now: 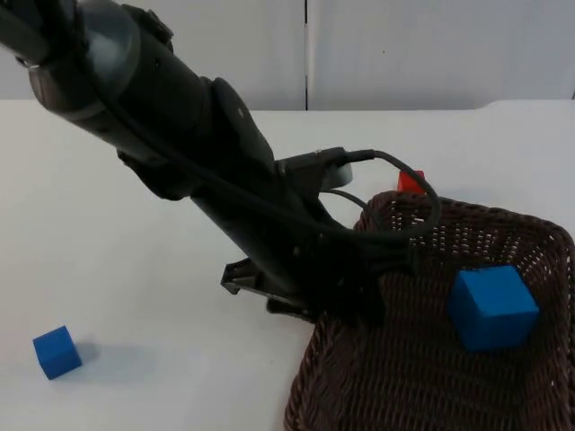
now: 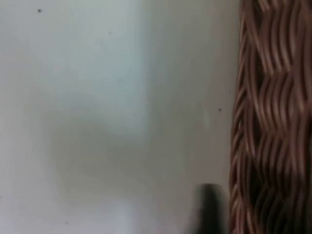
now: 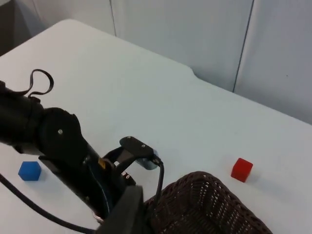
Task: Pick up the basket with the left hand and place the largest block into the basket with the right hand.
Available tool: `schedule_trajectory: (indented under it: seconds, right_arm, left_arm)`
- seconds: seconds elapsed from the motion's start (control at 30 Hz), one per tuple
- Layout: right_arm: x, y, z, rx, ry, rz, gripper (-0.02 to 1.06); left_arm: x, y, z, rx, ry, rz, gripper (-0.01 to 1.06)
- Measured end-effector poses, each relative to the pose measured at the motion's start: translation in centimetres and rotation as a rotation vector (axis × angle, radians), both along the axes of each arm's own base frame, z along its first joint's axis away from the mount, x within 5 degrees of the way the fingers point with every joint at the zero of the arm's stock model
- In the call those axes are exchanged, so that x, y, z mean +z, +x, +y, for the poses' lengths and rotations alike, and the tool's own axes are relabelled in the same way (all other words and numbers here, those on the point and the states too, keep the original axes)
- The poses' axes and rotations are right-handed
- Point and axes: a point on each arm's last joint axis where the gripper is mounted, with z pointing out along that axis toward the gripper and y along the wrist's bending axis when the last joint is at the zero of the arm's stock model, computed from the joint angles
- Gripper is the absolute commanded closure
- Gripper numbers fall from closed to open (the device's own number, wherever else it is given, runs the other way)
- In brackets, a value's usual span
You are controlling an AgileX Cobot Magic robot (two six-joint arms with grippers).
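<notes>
Top view alone reveals large blue block inside basket.

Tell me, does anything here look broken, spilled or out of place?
Nothing stands out. The big blue block sits inside the basket, the left gripper is at its rim, and a small blue block and a red block lie on the table.

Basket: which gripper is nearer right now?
Left. The left gripper is at the basket rim; the right arm waits, raised, looking down at the basket and the small red block.
</notes>
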Motion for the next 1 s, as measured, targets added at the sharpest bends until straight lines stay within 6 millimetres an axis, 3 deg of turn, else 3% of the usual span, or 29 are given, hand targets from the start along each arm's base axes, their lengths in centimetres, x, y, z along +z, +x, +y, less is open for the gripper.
schedule_trajectory:
  seconds: [0.07,0.33,0.53,0.83,1.0]
  right_arm:
    - [0.2,-0.3,-0.3,-0.003,0.001,-0.012,-0.01]
    - [0.4,-0.7,-0.7,-0.005,0.003,-0.021,-0.01]
    - [0.3,-0.7,-0.7,-0.007,-0.004,-0.017,-0.01]
    - [0.2,-0.7,-0.7,-0.008,-0.012,-0.007,-0.01]
    - [0.0,-0.8,-0.8,-0.011,-0.027,0.013,-0.01]
  left_arm:
    - [0.0,-0.1,0.0,-0.003,-0.001,0.005,0.01]
    - [0.8,-0.3,0.0,-0.050,-0.002,-0.007,0.00]
    - [2.6,-0.6,-0.3,-0.093,-0.020,-0.032,0.00]
    - [7.7,-3.2,-2.1,-0.256,-0.049,-0.173,0.00]
    - [11.8,-5.0,-2.6,-0.312,-0.105,-0.269,0.00]
